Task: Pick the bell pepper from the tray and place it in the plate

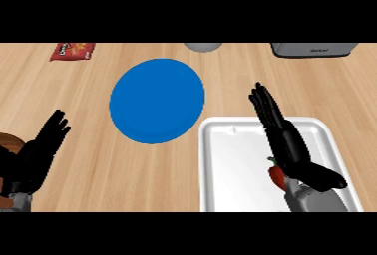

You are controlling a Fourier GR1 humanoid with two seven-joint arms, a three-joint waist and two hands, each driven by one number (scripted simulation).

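Two black hands in view. Right hand (290, 144) hangs over the white rectangular tray (221, 164), fingers straight and stretched out, gripping nothing. Red bell pepper (276, 174) peeks out from under its palm, sitting in the tray. Left hand (40, 149) rests open by the left edge. Smooth blue round plate (157, 99) lies on the wood-grain counter (74, 99), just beside the tray.

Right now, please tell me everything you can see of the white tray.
The white tray is rectangular with rounded corners and a raised rim, and looks like smooth plastic. It lies flat on the wooden counter, at the lower right, just right of the blue plate. The right hand, fingers straight, stretches over it and hides part of its floor. A red bell pepper lies inside, mostly hidden beside that hand. The rest of its floor is bare.
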